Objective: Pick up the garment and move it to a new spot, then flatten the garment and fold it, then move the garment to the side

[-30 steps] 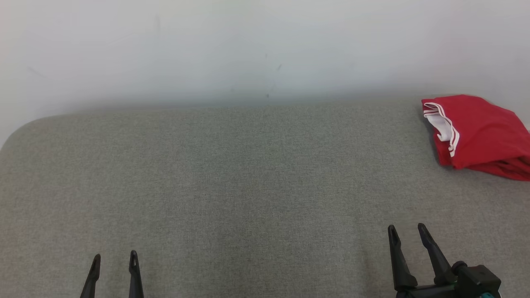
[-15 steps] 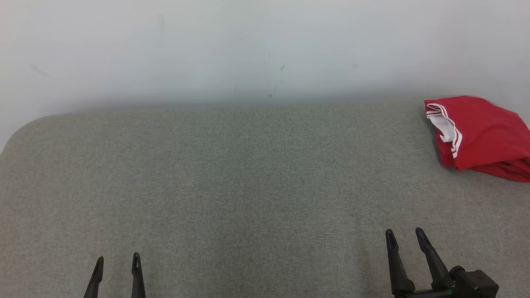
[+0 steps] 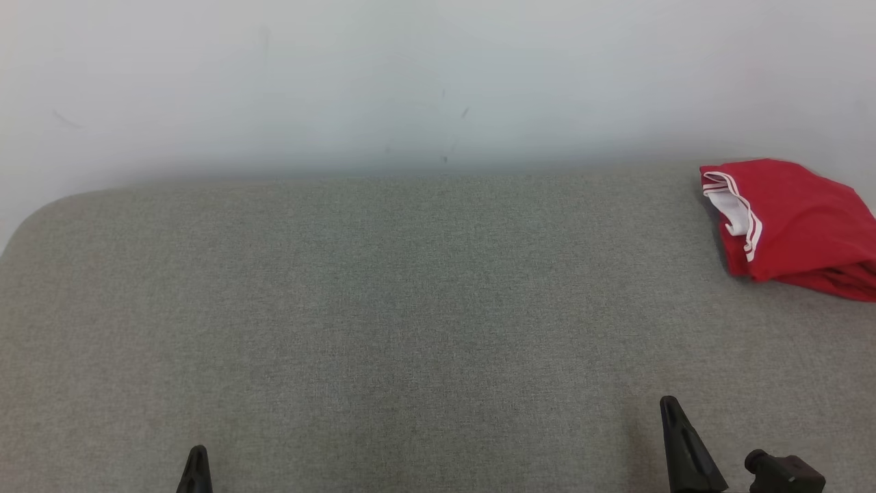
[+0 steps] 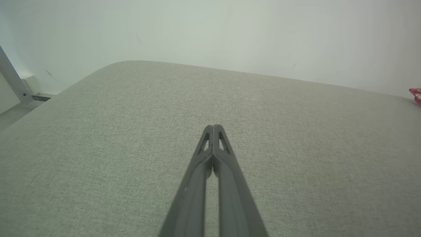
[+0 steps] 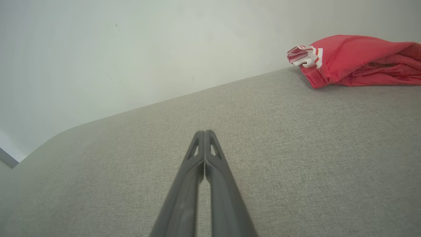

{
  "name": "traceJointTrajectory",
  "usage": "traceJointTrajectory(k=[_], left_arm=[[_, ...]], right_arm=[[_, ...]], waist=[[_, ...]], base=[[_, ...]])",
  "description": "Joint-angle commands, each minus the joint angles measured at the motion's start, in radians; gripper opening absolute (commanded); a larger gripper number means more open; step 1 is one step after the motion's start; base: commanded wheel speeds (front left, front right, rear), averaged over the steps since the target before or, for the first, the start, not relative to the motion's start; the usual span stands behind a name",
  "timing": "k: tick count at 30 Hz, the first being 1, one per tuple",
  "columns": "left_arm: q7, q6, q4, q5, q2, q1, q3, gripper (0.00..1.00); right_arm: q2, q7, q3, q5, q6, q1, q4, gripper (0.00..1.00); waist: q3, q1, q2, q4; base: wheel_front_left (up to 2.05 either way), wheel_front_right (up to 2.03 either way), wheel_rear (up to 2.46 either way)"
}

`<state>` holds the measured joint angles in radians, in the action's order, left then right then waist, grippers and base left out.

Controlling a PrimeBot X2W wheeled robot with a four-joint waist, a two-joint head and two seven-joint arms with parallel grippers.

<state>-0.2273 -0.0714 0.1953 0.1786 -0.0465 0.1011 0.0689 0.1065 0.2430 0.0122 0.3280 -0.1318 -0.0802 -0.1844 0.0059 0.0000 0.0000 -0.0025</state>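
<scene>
Rumpled red garment (image 3: 794, 219), coarse grey woven surface (image 3: 410, 308), left end effector (image 4: 213, 126) clenched, right end effector (image 5: 204, 132) clenched

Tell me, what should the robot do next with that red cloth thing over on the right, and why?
Probably just draw both arms back to rest. The red garment with white-striped trim already looks folded at the far right of the grey fabric table, and the left hand and right hand are shut, empty and well apart from it.

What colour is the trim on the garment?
White with red stripes, on the red garment; clearest in the right wrist view.
</scene>
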Motion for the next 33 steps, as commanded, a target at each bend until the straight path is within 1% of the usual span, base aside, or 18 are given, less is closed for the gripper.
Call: traceJointTrajectory(k=[1,18,28,29,33], left_arm=[[0.011,-0.004,-0.01,0.057,-0.003,-0.027,0.007,0.0],[0.08,-0.017,-0.004,0.371,-0.003,-0.065,0.01,0.0],[0.118,-0.024,0.003,0.527,-0.003,-0.087,0.015,0.0],[0.118,-0.024,0.003,0.527,-0.003,-0.087,0.015,0.0],[0.133,-0.026,0.006,0.585,-0.004,-0.096,0.017,0.0]], right_arm=[[-0.002,-0.011,-0.006,0.054,0.0,0.021,0.012,0.0],[-0.01,-0.085,-0.028,0.337,0.0,0.061,-0.004,0.0],[-0.015,-0.123,-0.04,0.479,0.001,0.081,-0.011,0.0],[-0.015,-0.123,-0.04,0.479,0.001,0.081,-0.011,0.0],[-0.017,-0.138,-0.045,0.531,0.001,0.088,-0.014,0.0]], waist=[[0.0,0.0,0.0,0.0],[0.0,0.0,0.0,0.0],[-0.001,0.0,0.0,0.001],[-0.001,0.0,0.0,0.001],[-0.001,0.0,0.0,0.001]], base=[[0.0,0.0,0.0],[0.0,0.0,0.0],[0.0,0.0,0.0],[0.0,0.0,0.0],[0.0,0.0,0.0]])
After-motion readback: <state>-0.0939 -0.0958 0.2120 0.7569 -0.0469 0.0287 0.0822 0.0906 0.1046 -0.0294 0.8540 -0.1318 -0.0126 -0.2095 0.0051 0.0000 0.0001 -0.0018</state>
